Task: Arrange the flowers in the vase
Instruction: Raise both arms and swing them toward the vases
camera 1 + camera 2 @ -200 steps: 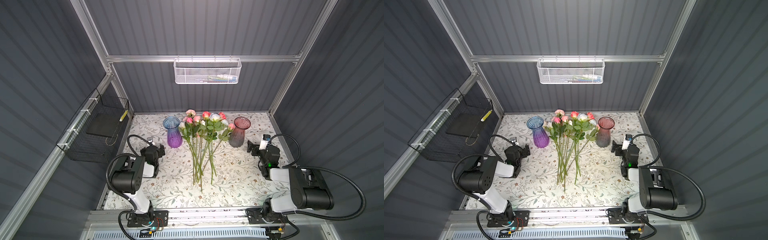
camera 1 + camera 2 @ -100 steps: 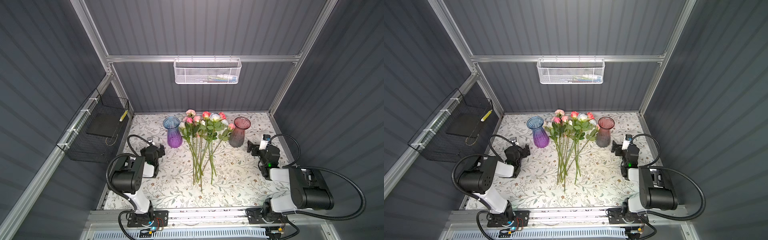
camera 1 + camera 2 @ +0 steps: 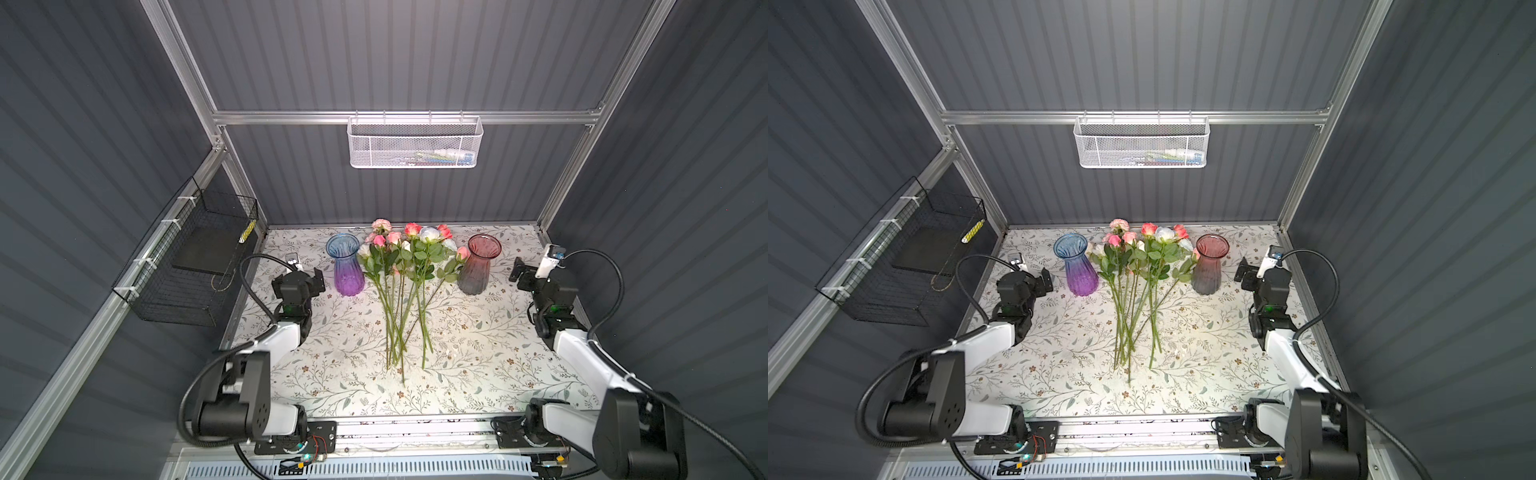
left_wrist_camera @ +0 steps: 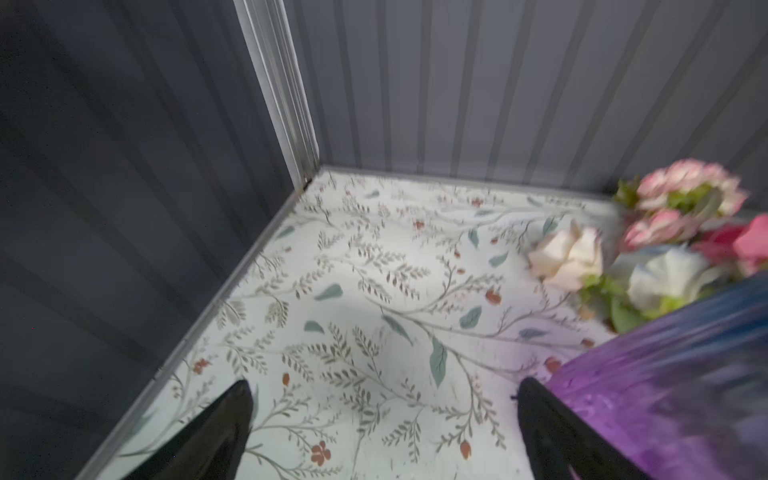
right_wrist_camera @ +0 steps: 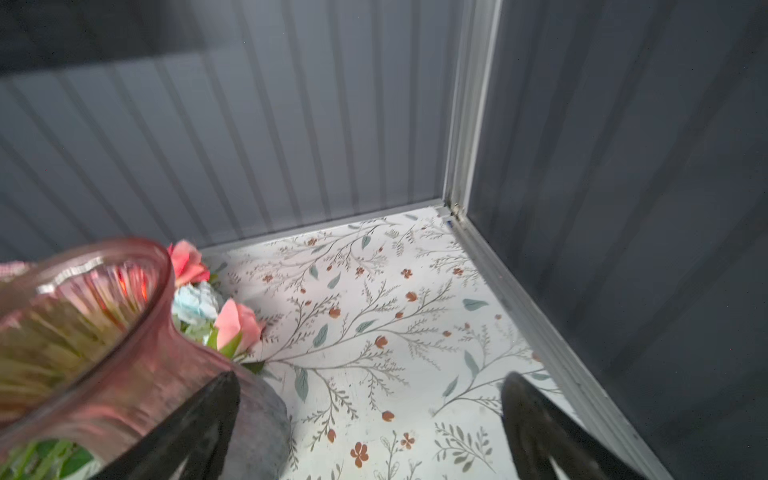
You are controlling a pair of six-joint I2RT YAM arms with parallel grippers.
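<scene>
1. Enclosure: dark grey ribbed walls on the left, far and right sides, joined by aluminium corner posts. A white mesh basket (image 3: 415,145) hangs on the far wall. A black wire basket (image 3: 187,266) hangs on the left wall.

2. Worktop (image 3: 478,353): a white surface with a leaf-and-berry print. It runs to the walls on three sides and to a metal rail at the near edge.

3. Arms: the left arm (image 3: 282,336) and the right arm (image 3: 582,357) are folded low along the left and right edges, with the wrists pointing toward the far wall.

4. The flowers (image 3: 399,266) lie flat at the centre of the worktop. The blooms are at the far end and the stems fan toward the near edge. Bare worktop lies between the stems and each arm.

5. Vases: the blue-and-purple vase (image 3: 347,270) stands upright just left of the blooms. The pink vase (image 3: 478,266) stands upright just right of them. Both are empty.

6. The left fingers (image 4: 216,432) are spread wide and hold nothing; the blue-and-purple vase is just beside them. The right fingers (image 5: 199,428) are also spread wide and hold nothing. In both top views they stand clear of the pink vase.
</scene>
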